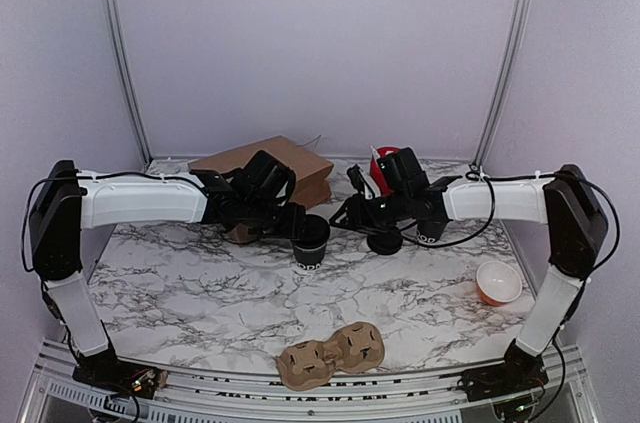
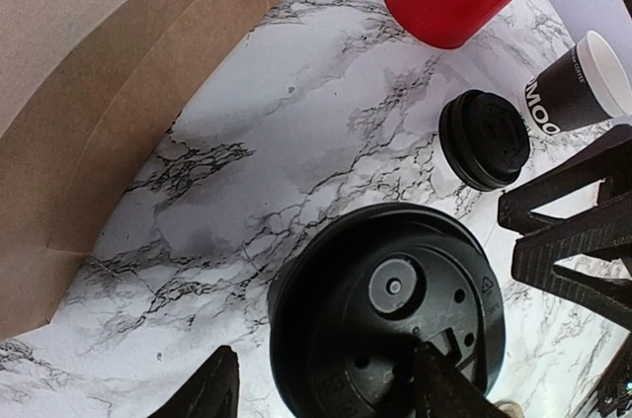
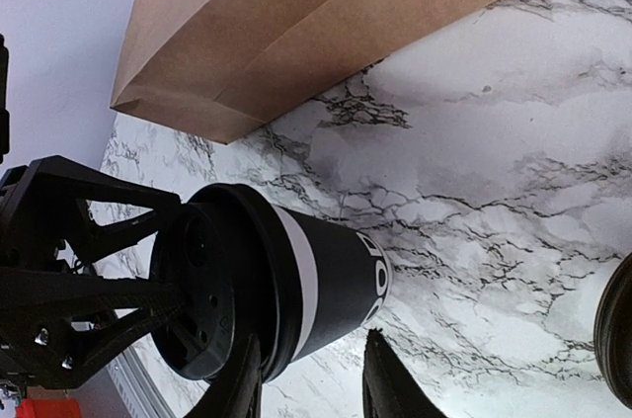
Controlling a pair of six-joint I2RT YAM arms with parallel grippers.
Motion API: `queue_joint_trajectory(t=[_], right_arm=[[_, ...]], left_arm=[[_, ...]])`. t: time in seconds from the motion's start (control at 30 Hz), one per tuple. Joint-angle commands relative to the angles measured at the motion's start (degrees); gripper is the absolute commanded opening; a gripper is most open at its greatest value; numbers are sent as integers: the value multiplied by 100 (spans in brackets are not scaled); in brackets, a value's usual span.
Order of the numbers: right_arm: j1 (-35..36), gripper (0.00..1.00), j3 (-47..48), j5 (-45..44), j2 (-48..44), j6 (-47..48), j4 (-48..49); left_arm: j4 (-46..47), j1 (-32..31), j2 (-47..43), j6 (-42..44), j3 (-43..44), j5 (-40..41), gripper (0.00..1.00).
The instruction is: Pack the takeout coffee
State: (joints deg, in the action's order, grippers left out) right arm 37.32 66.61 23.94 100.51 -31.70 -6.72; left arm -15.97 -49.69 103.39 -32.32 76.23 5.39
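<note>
The takeout coffee (image 1: 311, 243) is a black cup with white lettering and a black lid, standing mid-table. In the left wrist view the lidded cup (image 2: 385, 319) fills the bottom. My left gripper (image 2: 326, 390) is open above it, with one finger over the lid and the other beside the cup on its left. In the right wrist view the cup (image 3: 296, 280) stands just beyond my open right gripper (image 3: 311, 390). In the top view the left gripper (image 1: 298, 222) is over the cup and the right gripper (image 1: 352, 211) is just to its right.
A brown paper bag (image 1: 270, 171) lies behind the cup. A loose black lid (image 1: 385, 241), a twin open cup (image 2: 583, 92) and a red tub (image 1: 382, 168) are at the right. A cardboard cup carrier (image 1: 331, 354) sits near the front edge. An orange bowl (image 1: 498, 283) is at the right.
</note>
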Motion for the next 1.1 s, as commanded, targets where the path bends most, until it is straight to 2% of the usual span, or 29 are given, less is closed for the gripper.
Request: queue_joint_trajectory(t=[0.0,0.67,1.07], right_arm=[[-49,34,170,62,188,24,226],[-67,32,723,-30,669,29,107],[34,30,471,-498,781,295,-469]], left_arm=[[-109,21,62,98,114,129,58],[-88,21,184,149,10,-80,51],[-21,21,234,139,-86,-74,51]])
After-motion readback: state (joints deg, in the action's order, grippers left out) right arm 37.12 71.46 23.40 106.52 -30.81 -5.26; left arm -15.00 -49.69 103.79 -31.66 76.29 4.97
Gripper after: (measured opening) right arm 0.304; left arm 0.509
